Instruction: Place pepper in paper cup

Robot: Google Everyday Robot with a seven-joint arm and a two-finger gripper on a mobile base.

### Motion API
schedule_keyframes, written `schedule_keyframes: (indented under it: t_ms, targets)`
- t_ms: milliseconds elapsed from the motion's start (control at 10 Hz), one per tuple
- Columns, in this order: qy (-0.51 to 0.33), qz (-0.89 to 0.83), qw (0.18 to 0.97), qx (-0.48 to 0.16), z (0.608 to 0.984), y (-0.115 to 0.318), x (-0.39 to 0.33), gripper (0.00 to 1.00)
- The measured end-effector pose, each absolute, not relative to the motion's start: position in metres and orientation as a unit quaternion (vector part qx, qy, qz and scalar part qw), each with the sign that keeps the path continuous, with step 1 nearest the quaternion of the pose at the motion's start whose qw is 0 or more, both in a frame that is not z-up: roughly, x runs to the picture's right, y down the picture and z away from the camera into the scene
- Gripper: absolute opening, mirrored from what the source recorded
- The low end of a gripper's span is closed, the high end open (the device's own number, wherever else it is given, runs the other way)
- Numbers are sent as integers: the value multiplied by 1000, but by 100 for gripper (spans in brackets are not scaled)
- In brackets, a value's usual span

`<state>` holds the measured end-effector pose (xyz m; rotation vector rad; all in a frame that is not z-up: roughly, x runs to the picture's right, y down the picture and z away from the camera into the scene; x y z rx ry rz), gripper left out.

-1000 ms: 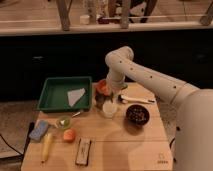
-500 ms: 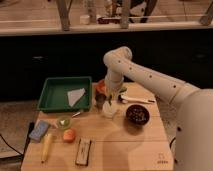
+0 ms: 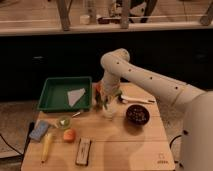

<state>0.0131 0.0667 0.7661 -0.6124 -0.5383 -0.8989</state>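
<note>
In the single camera view, the white arm (image 3: 150, 85) has swung slightly left over the last second. Its wrist now hangs about as high as it did, and the pincer (image 3: 105, 104) sits directly above the paper cup (image 3: 108, 114), touching or nearly touching its rim. I take this as the sideways move that comes just before release, so the task looks close to done, though nothing shows the pepper inside the cup yet. The pepper (image 3: 98, 91) appears as a reddish-orange patch against the left side of the wrist, with a small green bit below it near the cup's mouth. It seems to be carried there, just above and left of the cup, not lying on the bench (image 3: 125, 147). I cannot tell how wide the pincer stands, because the wrist and the pepper's colours run together at that spot. It seems to be clamped on the pepper, not merely against it. The cup stands upright near the middle of the bench, just right of the green tray (image 3: 65, 80) and left of the dark bowl (image 3: 137, 114), apart from both. Nearer on the left lie a banana (image 3: 46, 146) and an orange fruit (image 3: 69, 135), well clear of the drop. If the release comes slightly off-centre, I judge that the light cup could tip.
</note>
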Motion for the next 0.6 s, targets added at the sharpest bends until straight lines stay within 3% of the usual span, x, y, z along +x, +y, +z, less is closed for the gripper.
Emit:
schedule_keyframes:
  t_ms: [600]
  targets:
    - [-287, -421, 804, -307, 759, 86, 5, 4]
